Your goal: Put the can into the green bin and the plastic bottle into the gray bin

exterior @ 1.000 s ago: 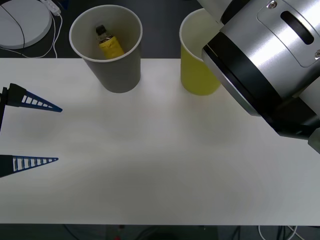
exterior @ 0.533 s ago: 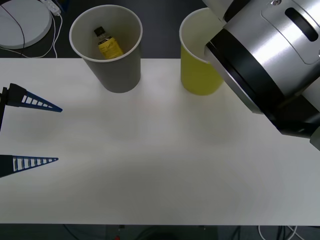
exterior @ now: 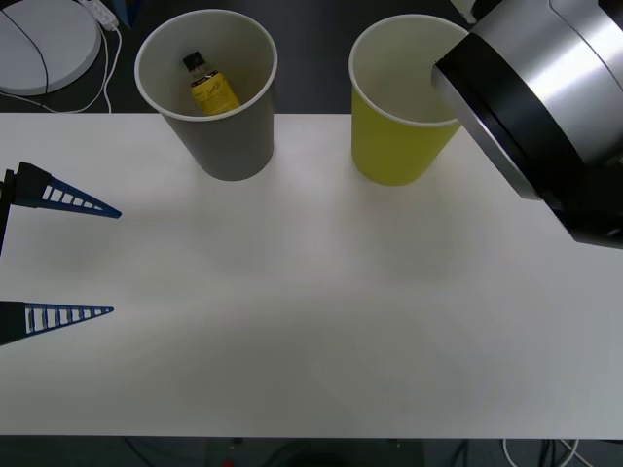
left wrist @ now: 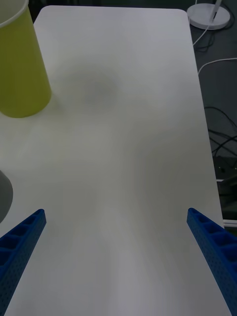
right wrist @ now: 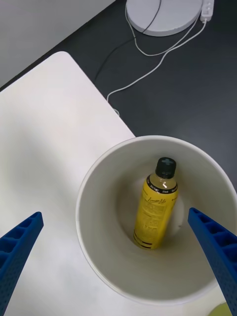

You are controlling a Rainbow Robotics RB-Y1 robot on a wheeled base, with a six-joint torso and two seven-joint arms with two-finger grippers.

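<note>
The gray bin (exterior: 219, 136) stands at the table's far edge, left of centre. The plastic bottle (exterior: 208, 85), yellow-labelled with a black cap, lies inside it, leaning on the wall. In the right wrist view the plastic bottle (right wrist: 155, 212) rests within the gray bin (right wrist: 98, 247), and my right gripper (right wrist: 114, 215) hovers open above it, holding nothing. The green bin (exterior: 394, 146) stands to the right of the gray one, its white inside partly covered by my right arm (exterior: 545, 107). The can is out of view. My left gripper (exterior: 109, 261) waits open at the table's left side.
A white round base (exterior: 39, 44) with a cable lies on the dark floor beyond the table's far left corner. From the left wrist I see the green bin (left wrist: 19, 69) and the bare white table (left wrist: 123, 148) stretching to its far edge.
My right arm has drawn back to the right, uncovering more of the green bin's rim. The bottle has settled a little in the gray bin. The left gripper has not moved.
</note>
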